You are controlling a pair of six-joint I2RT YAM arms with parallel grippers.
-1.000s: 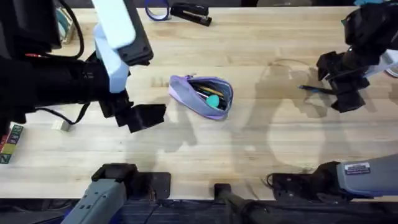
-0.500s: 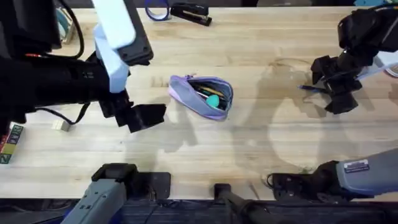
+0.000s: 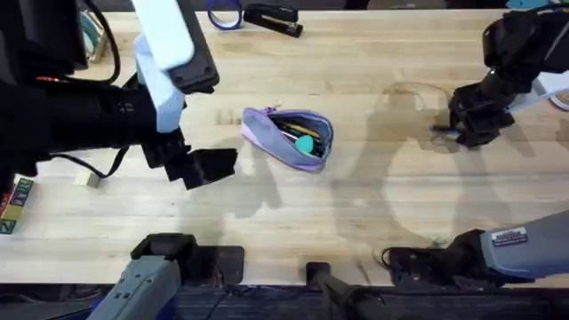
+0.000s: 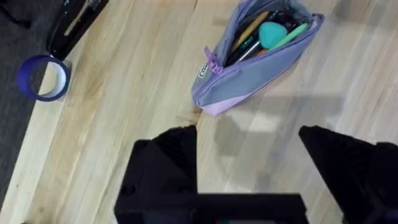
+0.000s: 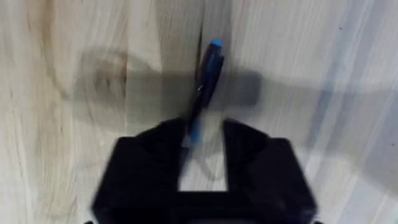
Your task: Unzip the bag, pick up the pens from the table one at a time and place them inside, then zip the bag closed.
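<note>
Pale butcher-block wooden table (image 3: pixel 356 222) with plank seams spreads across the overhead frame, and the soft lavender and grey-blue fabric pouch (image 3: pixel 289 137) lies just left of its centre, zipper open, with a green pen (image 4: pixel 287 35), a teal blob and other pens showing inside. Left of the pouch, at middle left, the black left gripper (image 3: pixel 203 166) hovers with its fingers spread wide apart, holding nothing. At the right edge, the black right gripper (image 5: pixel 204 134) is down at the table over a thin dark blue-black pen (image 5: pixel 205 81); its fingers straddle the pen's near end, slightly apart, and whether they touch it cannot be told. A black stapler (image 3: pixel 272 18) and a blue tape roll (image 3: pixel 224 15) sit at the top edge.
</note>
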